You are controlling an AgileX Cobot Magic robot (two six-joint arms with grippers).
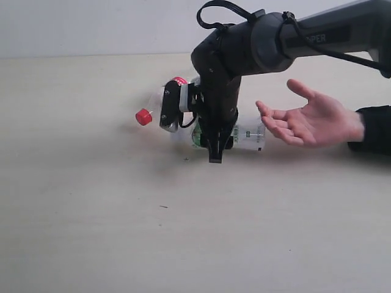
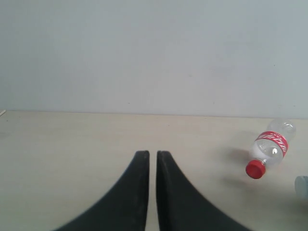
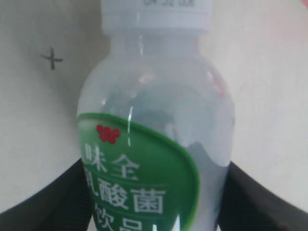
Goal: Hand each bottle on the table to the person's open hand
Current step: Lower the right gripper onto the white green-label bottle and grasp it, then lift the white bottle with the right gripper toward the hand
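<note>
A white-green label bottle (image 1: 247, 135) lies on its side on the table (image 1: 91, 213), mid-scene. My right gripper (image 1: 215, 149) comes down over its cap end. In the right wrist view the black fingers (image 3: 250, 197) press both sides of this bottle (image 3: 154, 144), so the right gripper (image 3: 154, 192) is shut on it. A clear bottle with red label and cap (image 1: 153, 108) lies just behind to the left, also seen in the left wrist view (image 2: 269, 149). The person's open hand (image 1: 311, 119) waits palm-up at the right. My left gripper (image 2: 152, 159) is shut and empty, out of the exterior view.
The red label (image 1: 179, 80) peeks out behind the right wrist; its bottle is partly hidden. A pale object (image 2: 302, 185) shows at the edge of the left wrist view. A small dark cross mark (image 3: 52, 58) is on the table beside the held bottle.
</note>
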